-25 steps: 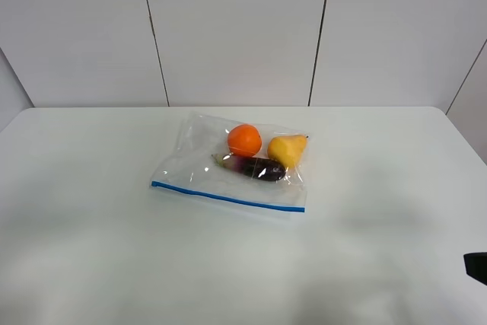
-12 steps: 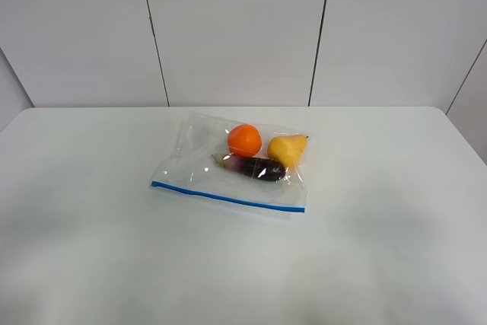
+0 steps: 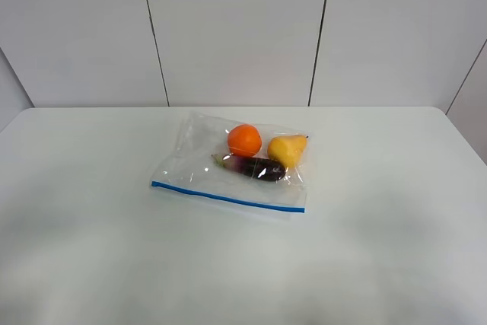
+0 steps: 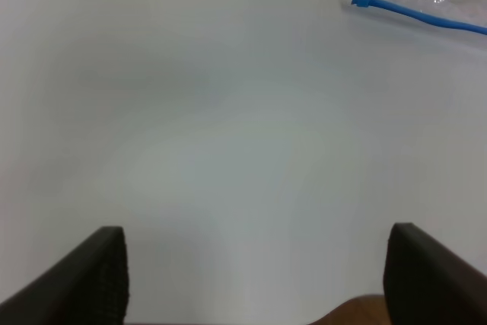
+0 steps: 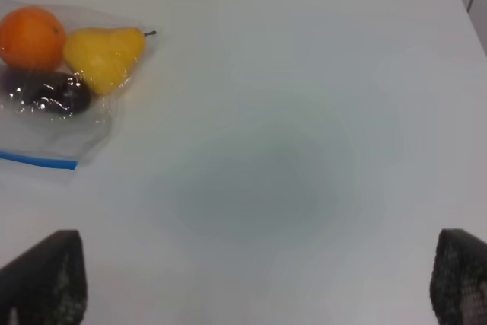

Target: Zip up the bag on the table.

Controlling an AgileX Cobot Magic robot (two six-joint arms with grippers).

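The clear zip bag [image 3: 232, 169] is seen lying flat at the centre of the white bench [image 3: 91, 249], its blue zipper strip [image 3: 227, 198] along the near edge. An orange [image 3: 244, 140], a pear [image 3: 287, 149] and an eggplant [image 3: 259, 167] are enclosed. Both sets of fingers [image 4: 106, 272] [image 5: 46, 279] are spread wide and empty, well apart from the bag.
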